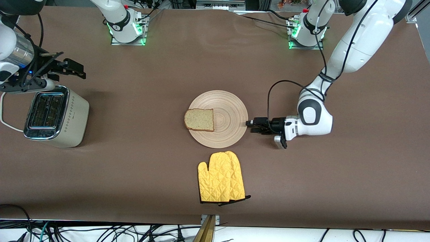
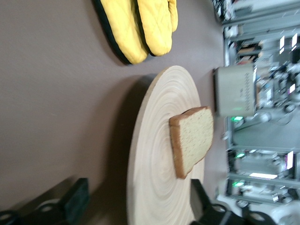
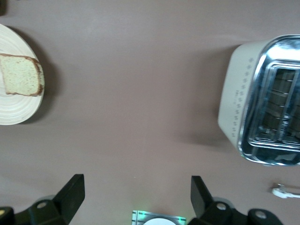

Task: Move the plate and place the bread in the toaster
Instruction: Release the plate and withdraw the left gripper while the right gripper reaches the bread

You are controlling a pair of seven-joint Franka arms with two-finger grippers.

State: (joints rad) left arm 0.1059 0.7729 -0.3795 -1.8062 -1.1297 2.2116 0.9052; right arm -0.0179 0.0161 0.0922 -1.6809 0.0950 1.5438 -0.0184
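Observation:
The pale wooden plate (image 1: pixel 228 111) lies flat at the table's middle. The bread (image 1: pixel 199 119) rests on its edge toward the right arm's end and slightly overhangs the rim. My left gripper (image 1: pixel 250 125) is low at the plate's rim toward the left arm's end. It is open, and in the left wrist view the plate (image 2: pixel 154 140) and bread (image 2: pixel 192 140) lie between its spread fingers. The cream toaster (image 1: pixel 55 116) stands at the right arm's end with both slots up. My right gripper (image 1: pixel 79 70) hangs open and holds nothing, over the table beside the toaster (image 3: pixel 262 117).
A pair of yellow oven mitts (image 1: pixel 220 177) lies nearer the front camera than the plate. The toaster's white cord (image 1: pixel 6 124) trails off toward the table edge at the right arm's end. Brown table surface lies between plate and toaster.

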